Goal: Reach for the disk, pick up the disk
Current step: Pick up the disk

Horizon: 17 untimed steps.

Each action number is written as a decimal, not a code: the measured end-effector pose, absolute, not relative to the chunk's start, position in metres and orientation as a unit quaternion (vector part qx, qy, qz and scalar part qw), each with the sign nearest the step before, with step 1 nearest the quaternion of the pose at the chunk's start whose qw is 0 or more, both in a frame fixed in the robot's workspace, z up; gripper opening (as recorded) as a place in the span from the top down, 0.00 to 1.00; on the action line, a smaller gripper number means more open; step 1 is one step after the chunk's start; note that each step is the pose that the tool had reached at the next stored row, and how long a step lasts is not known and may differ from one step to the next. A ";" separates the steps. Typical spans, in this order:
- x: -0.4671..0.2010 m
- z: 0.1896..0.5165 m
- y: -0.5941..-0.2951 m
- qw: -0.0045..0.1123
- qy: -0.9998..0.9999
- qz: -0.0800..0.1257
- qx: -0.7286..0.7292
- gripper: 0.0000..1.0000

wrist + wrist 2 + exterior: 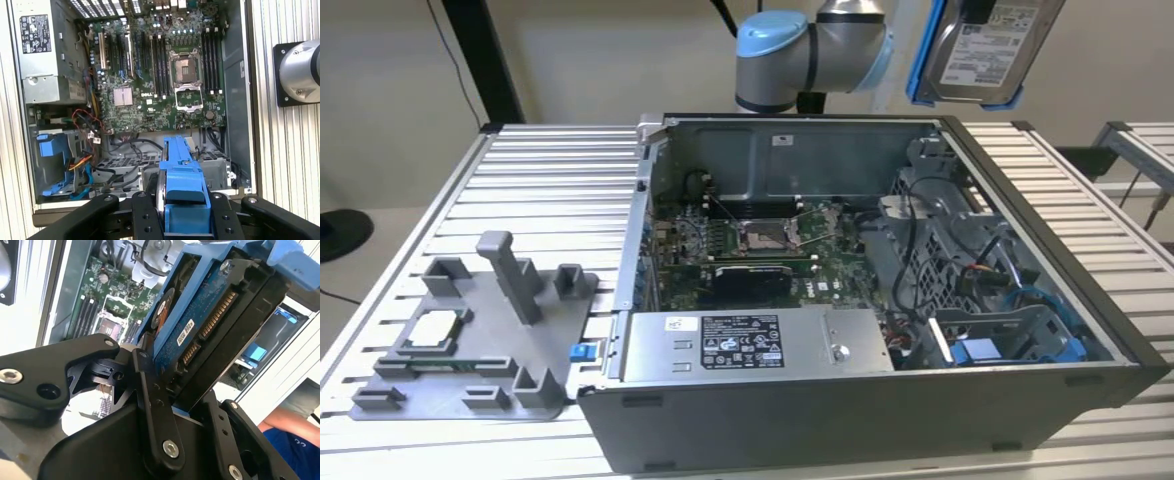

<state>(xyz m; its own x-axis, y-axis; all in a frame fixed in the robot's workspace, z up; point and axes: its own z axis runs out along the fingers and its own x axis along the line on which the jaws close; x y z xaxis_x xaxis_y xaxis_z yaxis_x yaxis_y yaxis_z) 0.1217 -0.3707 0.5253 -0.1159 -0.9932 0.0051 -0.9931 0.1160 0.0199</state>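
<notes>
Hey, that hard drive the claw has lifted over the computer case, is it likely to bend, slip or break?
The hard drive looks like a metal slab in a blue plastic frame, so probably stiff and fairly heavy for its size. The claw grips it at one end, so it might tilt or slip. Its bare circuit board and connector pins suggest a knock could damage it.

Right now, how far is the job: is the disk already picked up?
Reaching and grasping look done: the end effector is shut on the disk, which hangs above the open computer case, touching nothing else. In the first wrist view its blue frame sits between the fingers. Nothing of the pick-up looks left.
</notes>
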 end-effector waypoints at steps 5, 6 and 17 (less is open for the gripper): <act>0.126 0.525 -0.372 0.009 -0.747 -0.006 0.665 1.00; 0.126 0.525 -0.373 0.009 -0.747 -0.006 0.665 1.00; 0.133 0.525 -0.382 0.009 -0.747 -0.006 0.665 1.00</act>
